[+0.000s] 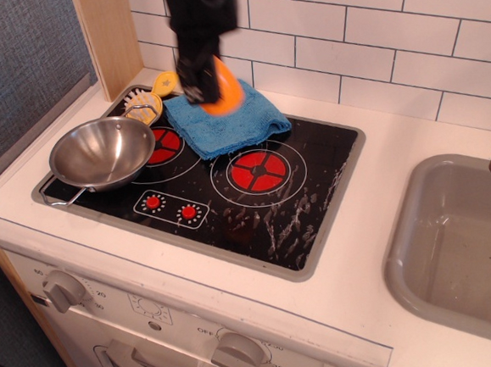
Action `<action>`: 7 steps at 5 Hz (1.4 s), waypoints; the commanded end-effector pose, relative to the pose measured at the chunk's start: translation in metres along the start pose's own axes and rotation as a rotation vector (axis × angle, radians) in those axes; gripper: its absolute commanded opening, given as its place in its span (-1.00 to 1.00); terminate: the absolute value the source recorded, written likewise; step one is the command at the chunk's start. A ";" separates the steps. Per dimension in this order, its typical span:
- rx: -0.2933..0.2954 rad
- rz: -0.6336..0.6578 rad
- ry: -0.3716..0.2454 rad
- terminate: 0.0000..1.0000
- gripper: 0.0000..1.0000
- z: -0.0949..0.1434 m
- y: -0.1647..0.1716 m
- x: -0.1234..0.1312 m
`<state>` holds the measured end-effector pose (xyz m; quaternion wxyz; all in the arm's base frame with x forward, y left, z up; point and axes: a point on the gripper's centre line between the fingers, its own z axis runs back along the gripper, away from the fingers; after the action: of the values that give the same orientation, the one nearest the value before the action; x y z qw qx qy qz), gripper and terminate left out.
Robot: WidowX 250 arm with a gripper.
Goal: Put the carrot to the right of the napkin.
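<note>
The carrot hangs in the air, an orange cone pinched in the black pincer, which reaches down from the top edge of the view. In the picture the carrot overlaps the upper part of the napkin; whether it touches the cloth cannot be told, though it looks lifted off it. The pincer's fingers are pressed against the carrot's left side, and only the carrot's right half and lower edge show past them.

The napkin, a folded bright blue cloth, lies on the back part of the black cooktop, covering the far edge of the glass and reaching toward the two red burner rings. The right burner is just in front of the napkin's right corner and is bare.

Left of the napkin sits a steel bowl on the left burner. Behind the bowl, a yellow-handled scrub brush lies near the wooden post.

The cooktop is set into a white counter backed by white tile, with a grey sink at the right.
</note>
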<state>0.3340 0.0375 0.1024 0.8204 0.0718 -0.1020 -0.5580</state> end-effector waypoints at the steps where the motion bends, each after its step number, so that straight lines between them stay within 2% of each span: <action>1: -0.044 -0.118 0.026 -1.00 -1.00 -0.051 -0.017 0.034; 2: -0.053 -0.151 0.061 -1.00 -1.00 -0.066 -0.018 0.040; 3: -0.042 -0.162 0.069 -1.00 -1.00 -0.069 -0.015 0.044; 4: -0.043 -0.181 0.069 -1.00 1.00 -0.068 -0.014 0.045; 6: -0.030 -0.169 0.067 -1.00 1.00 -0.059 -0.010 0.036; 7: -0.027 -0.184 0.049 -1.00 1.00 -0.040 -0.006 0.031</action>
<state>0.3560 0.0007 0.0461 0.7715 0.0624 -0.0449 -0.6315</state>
